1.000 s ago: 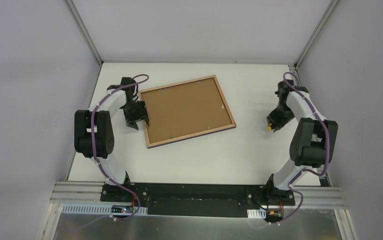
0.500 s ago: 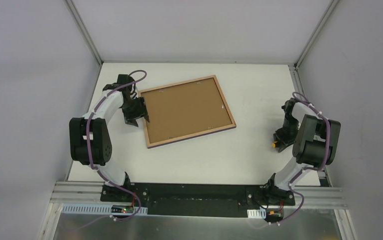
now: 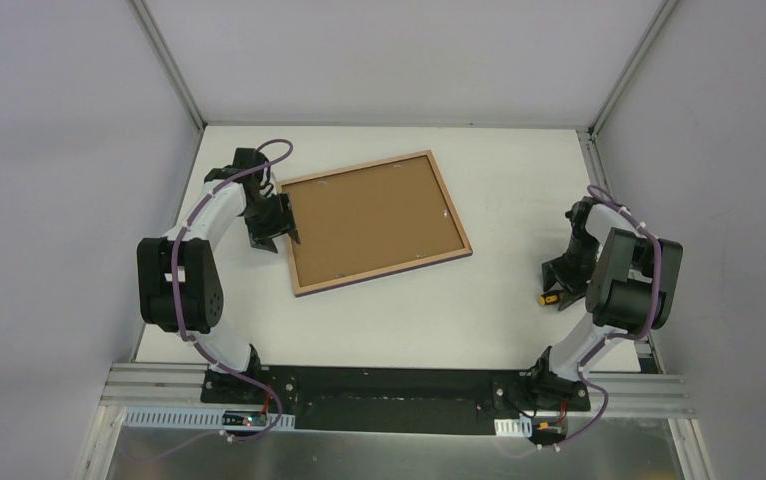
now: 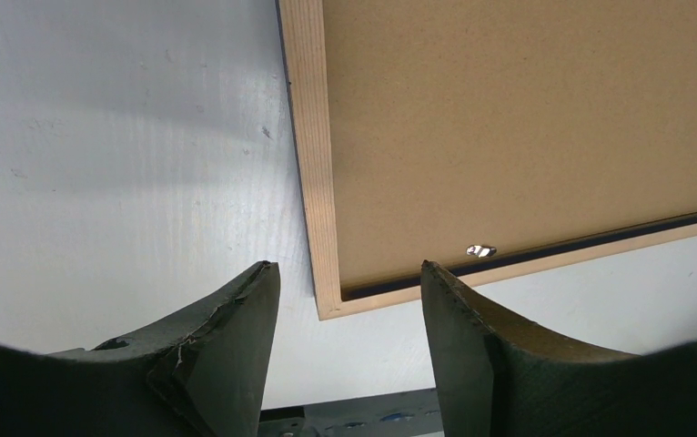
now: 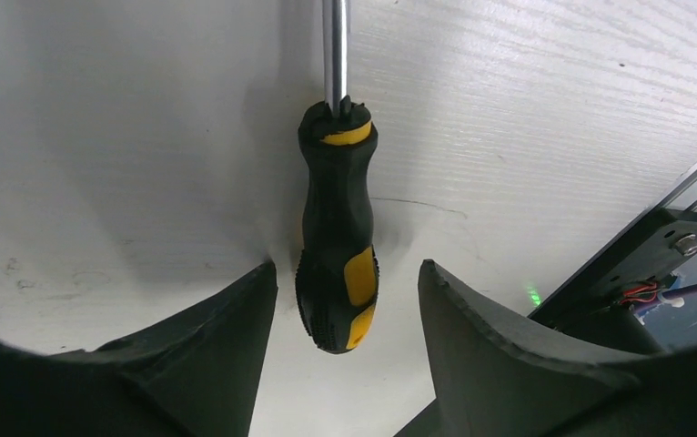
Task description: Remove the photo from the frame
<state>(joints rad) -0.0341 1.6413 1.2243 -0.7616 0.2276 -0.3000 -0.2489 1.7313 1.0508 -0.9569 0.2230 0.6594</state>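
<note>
The frame (image 3: 382,272) lies face down at mid-table, its light wood rim (image 4: 312,155) around the brown backing board (image 3: 371,220). The photo is hidden under that board. A small metal tab (image 4: 479,250) sits at the board's near edge. My left gripper (image 3: 277,235) hovers open at the frame's left side, with the frame's near-left corner showing between its fingertips (image 4: 349,278) and nothing held. My right gripper (image 3: 557,285) is open at the table's right side. A black-and-yellow screwdriver (image 5: 338,237) lies on the table between its fingers (image 5: 347,273), touching neither one.
The screwdriver's steel shaft (image 5: 332,55) points away from my right gripper. An aluminium rail (image 5: 691,182) runs along the table's right edge close to that arm. Grey walls enclose the white table (image 3: 499,180) on three sides.
My right arm pulled back toward the near right, set the screwdriver on the table and opened its jaws. My left gripper rose slightly over the frame's left edge.
</note>
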